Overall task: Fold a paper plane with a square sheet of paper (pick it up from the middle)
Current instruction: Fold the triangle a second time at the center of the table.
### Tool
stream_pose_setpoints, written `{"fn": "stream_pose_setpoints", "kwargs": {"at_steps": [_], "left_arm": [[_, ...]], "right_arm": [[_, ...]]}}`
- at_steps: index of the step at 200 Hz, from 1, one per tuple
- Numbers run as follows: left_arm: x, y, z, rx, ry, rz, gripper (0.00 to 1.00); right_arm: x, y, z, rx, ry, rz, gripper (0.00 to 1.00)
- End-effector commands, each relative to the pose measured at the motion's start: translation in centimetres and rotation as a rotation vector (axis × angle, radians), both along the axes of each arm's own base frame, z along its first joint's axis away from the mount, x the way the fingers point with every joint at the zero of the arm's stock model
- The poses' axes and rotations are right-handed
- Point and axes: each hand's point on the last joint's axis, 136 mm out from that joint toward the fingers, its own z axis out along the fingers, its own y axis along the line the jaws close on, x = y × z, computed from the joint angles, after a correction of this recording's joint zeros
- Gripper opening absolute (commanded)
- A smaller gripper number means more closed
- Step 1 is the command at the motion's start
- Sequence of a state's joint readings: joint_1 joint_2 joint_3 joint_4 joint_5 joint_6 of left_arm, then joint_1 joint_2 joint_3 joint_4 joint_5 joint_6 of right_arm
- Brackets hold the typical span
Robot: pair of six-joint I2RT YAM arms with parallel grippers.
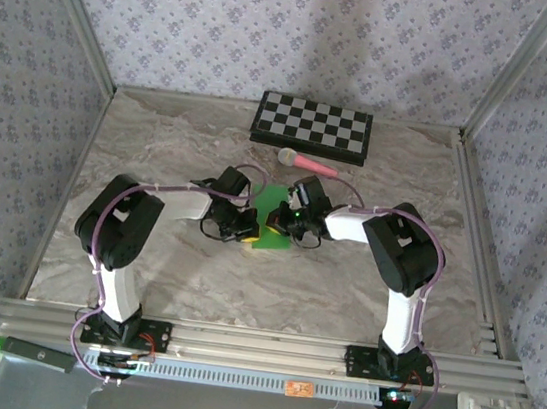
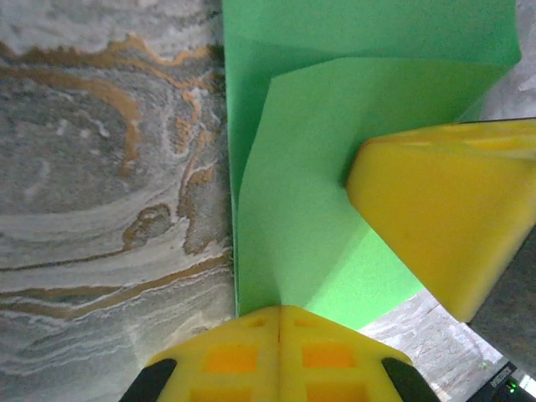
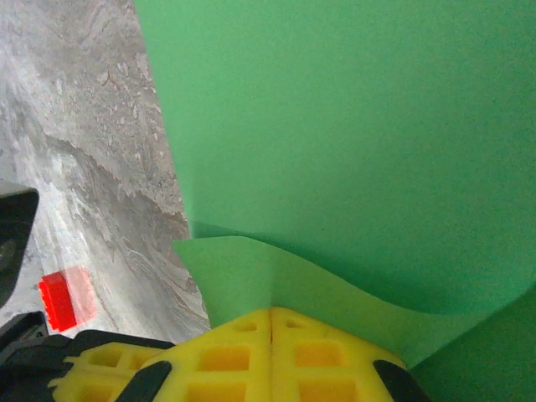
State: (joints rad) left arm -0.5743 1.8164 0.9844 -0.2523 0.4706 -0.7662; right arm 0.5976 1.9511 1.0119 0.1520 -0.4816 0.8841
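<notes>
Marbled tabletop [image 1: 242, 291] fills the floor of the top view, and we see both arms reaching to mid-frame. Left gripper [image 2: 280, 322]: yellow jaws pressed together on the lower edge of the green paper sheet [image 2: 335, 167]. Right gripper [image 3: 270, 322]: jaws together, pinching a folded flap. Sheet sits partly folded at frame centre between them. Further up we see a pink microphone [image 1: 309, 163], then a checkered board [image 1: 312, 126] near the back wall.

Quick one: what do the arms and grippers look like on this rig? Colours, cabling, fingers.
The left arm and right arm match: bulky black joint housings, white tubular links. A lilac cable loops along each. The left gripper and right gripper have bright yellow fingers moulded with a grid of square recesses.
</notes>
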Motion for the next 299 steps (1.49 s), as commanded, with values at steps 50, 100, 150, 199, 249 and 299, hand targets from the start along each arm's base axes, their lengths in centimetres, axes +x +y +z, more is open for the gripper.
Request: {"fn": "stream_pose_setpoints", "kwargs": {"at_steps": [50,100,150,199,249,299], "left_arm": [[-2.1,2.3,-3.3,0.148,0.087,-0.023,0.0],[-2.1,2.4,-3.5,0.16,0.088,-0.023,0.0],[-2.5,2.9,-3.8,0.185,0.099,-0.022,0.0],[-4.2,5.3,-6.1,0.288,0.146,-0.05,0.0],[-4.2,5.2,-6.3,0.282,0.147,-0.062,0.0],[-2.1,3.4,-4.1,0.223,0.07,-0.098,0.0]], "right_arm": [[-0.5,-1.1,1.0,-0.109,-0.075,0.108,0.0],[-2.3,0.8,0.3,-0.086,-0.041,0.148,0.0],[-1.5,-2.3,-3.0,-0.183,0.025,0.069,0.0],[3.3,-6.9,-3.0,-0.202,-0.029,-0.04,0.0],[7.3,-9.4,-1.2,-0.164,-0.072,-0.112,0.0],[5.7,-8.2,4.2,-0.137,-0.172,-0.085,0.0]]}}
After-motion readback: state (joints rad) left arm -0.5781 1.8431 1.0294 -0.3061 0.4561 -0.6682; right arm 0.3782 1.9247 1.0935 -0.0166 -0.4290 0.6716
